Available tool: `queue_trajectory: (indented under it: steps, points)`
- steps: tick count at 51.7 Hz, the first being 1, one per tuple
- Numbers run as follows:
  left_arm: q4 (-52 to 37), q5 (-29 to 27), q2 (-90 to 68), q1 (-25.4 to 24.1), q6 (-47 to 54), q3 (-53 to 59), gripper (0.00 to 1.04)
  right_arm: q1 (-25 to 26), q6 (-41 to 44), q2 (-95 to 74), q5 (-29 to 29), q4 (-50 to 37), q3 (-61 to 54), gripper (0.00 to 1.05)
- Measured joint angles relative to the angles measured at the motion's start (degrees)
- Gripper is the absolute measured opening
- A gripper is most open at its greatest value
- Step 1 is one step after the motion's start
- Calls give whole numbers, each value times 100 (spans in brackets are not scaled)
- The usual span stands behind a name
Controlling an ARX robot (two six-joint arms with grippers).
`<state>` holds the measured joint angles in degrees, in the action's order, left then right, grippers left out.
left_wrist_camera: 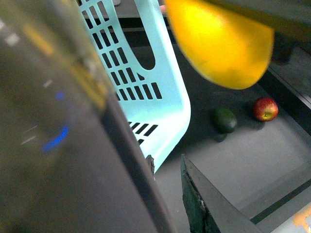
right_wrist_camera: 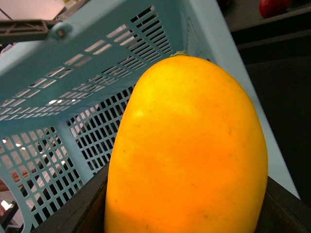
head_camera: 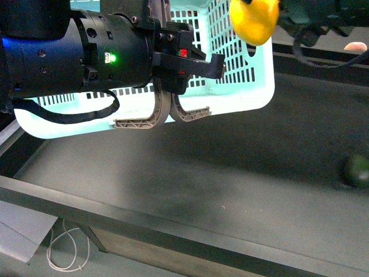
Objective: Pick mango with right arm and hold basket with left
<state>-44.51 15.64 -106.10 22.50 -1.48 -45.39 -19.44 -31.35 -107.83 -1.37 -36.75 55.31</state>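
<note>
The turquoise basket (head_camera: 242, 75) hangs tilted above the dark table, its two grey-brown handles (head_camera: 158, 118) held together. My left gripper (head_camera: 190, 60) is shut on the basket's handles; the basket wall also shows in the left wrist view (left_wrist_camera: 146, 82). My right gripper (head_camera: 271, 14) is shut on the yellow mango (head_camera: 255, 22) and holds it high at the basket's right corner. The mango fills the right wrist view (right_wrist_camera: 189, 155), just over the basket's open mesh inside (right_wrist_camera: 73, 97), and shows in the left wrist view (left_wrist_camera: 218, 43).
A dark green round fruit (head_camera: 357, 170) lies on the table at the right; it also shows in the left wrist view (left_wrist_camera: 225, 120), next to a red apple (left_wrist_camera: 265, 108). A raised rail (head_camera: 173, 225) runs along the table's front edge.
</note>
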Motion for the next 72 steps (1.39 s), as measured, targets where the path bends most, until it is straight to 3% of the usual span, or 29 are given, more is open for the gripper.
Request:
queue_trajectory:
  steps: [40,54,72]
  points:
    - [-2,0,0,0,0,2,17,-208,-15,-1403,516,264,1427,64]
    - [-2,-2,0,0,-2,2,17,-214,-107,-1346,540,-52,1403,98]
    - [0,0,-17,0,-63,39,17,7,-212,415,699,-756,-227,96]
